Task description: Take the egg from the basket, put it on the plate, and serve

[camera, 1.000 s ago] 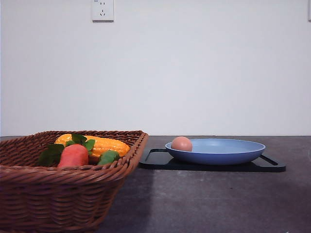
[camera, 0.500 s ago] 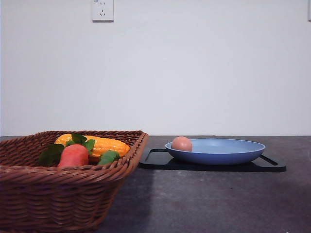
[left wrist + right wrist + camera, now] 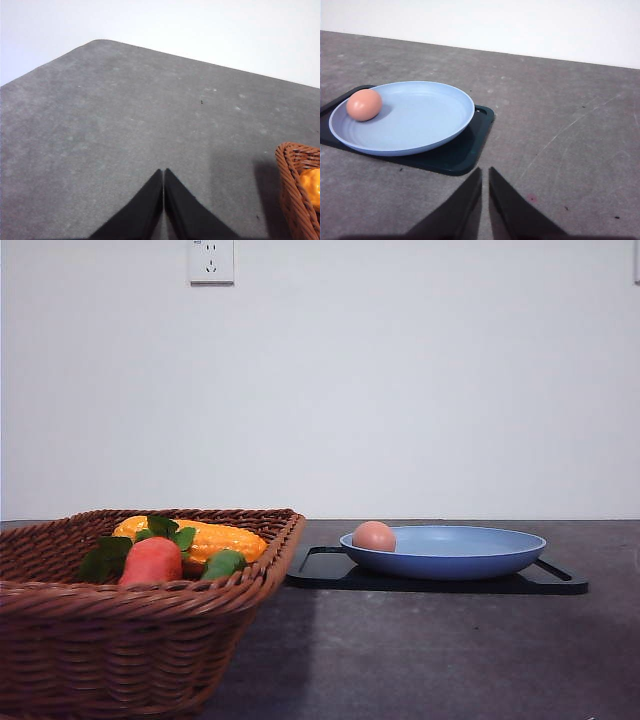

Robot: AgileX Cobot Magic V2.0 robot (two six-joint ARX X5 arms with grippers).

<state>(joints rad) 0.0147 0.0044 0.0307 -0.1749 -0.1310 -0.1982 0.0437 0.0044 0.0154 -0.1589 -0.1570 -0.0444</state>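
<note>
One egg (image 3: 373,536). One plate (image 3: 470,558). One tray (image 3: 330,574). One basket (image 3: 120,650). Inside basket: one red-orange vegetable (image 3: 151,562), one yellow corn (image 3: 215,538). One wall socket (image 3: 211,261). Two grippers: left (image 3: 163,172), right (image 3: 485,171).

Black tray (image 3: 330,575), corn (image 3: 215,537), red vegetable (image 3: 151,561)

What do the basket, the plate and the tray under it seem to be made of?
The basket looks like woven wicker or rattan, brown, with visible strands and a braided rim. The plate seems to be plastic or glazed ceramic, matte light blue; its even surface shows hardly any gloss, so either is possible. The tray appears to be dark moulded plastic, with rounded corners and a slight sheen.
</note>
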